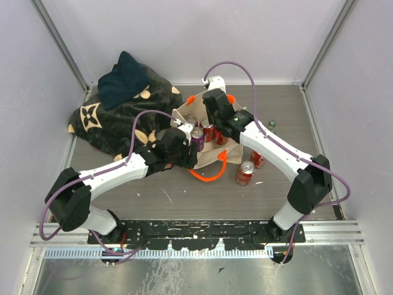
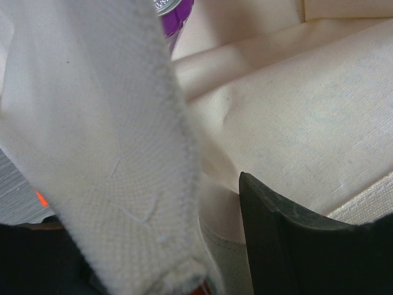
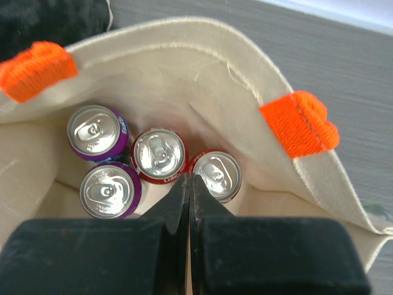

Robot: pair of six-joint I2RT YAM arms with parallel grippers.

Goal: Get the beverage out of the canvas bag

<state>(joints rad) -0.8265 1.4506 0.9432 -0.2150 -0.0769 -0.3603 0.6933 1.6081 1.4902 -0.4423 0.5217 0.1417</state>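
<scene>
The beige canvas bag with orange handles stands open at mid-table. In the right wrist view its rim frames several cans: two purple ones and two red ones. My right gripper is shut and empty, its tips just above the gap between the two red cans; it also shows in the top view. My left gripper is part open around the bag's near-left wall. One finger is inside the bag and the other is hidden behind the cloth.
Two red cans stand on the table right of the bag. A dark floral blanket is heaped at the back left. A small round object lies at the back right. Walls enclose the table.
</scene>
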